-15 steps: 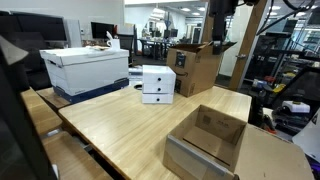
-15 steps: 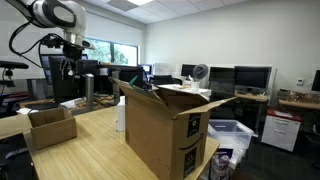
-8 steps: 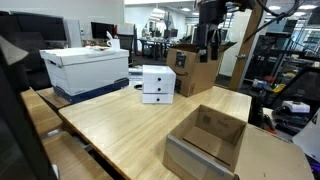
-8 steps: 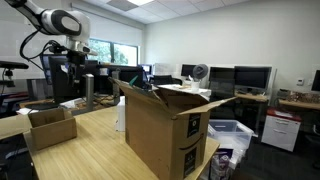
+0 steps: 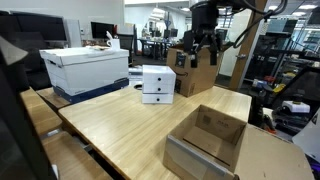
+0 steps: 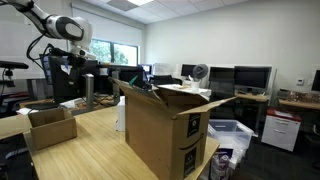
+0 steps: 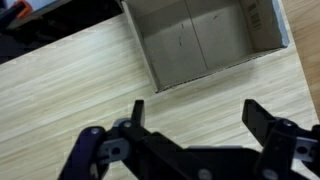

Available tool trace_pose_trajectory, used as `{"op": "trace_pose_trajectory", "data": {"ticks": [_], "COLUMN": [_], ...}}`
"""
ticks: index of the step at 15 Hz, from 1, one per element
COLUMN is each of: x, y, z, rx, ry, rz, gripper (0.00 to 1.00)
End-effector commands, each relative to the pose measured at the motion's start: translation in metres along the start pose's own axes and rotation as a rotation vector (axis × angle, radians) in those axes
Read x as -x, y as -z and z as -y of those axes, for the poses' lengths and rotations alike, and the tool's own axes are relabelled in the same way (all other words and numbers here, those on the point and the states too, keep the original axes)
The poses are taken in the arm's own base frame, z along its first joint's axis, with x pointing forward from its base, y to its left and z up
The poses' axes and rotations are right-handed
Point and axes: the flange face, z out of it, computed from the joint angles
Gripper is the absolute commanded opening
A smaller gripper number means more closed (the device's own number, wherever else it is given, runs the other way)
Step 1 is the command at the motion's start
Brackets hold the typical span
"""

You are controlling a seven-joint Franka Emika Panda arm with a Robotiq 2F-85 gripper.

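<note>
My gripper (image 5: pixel 204 51) hangs high above the wooden table (image 5: pixel 120 125), in front of a tall open cardboard box (image 5: pixel 195 65). In the wrist view its two black fingers (image 7: pixel 195 112) stand wide apart with nothing between them, over bare wood. A low, empty open cardboard box (image 7: pixel 200 38) lies just beyond the fingers; it shows at the table's near corner in an exterior view (image 5: pixel 208 142) and at the left in an exterior view (image 6: pixel 48 127). The gripper (image 6: pixel 70 66) also shows there, high above that low box.
A small white drawer unit (image 5: pixel 157 84) stands mid-table. A large white lidded box (image 5: pixel 85 68) on a blue base sits at the far left. The tall cardboard box (image 6: pixel 160 130) fills the foreground in an exterior view. Desks, monitors and shelving surround the table.
The arm has swung left and lower, from the top right towards the table's middle. The fingers stay open and empty.
</note>
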Motion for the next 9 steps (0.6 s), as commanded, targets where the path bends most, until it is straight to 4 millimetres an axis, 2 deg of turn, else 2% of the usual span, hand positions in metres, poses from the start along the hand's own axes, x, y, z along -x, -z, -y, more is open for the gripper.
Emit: {"op": "trace_pose_trajectory", "data": {"ticks": [1, 6, 9], "x": [0.009, -0.004, -0.027], "y": [-0.005, -0.004, -0.009], "z": [0.024, 0.039, 0.038], "rx": [-0.036, -0.123, -0.144], "ry": [-0.056, 0.008, 0.05], "rz": [0.028, -0.054, -0.084], "gripper": [1.0, 1.0, 1.0]}}
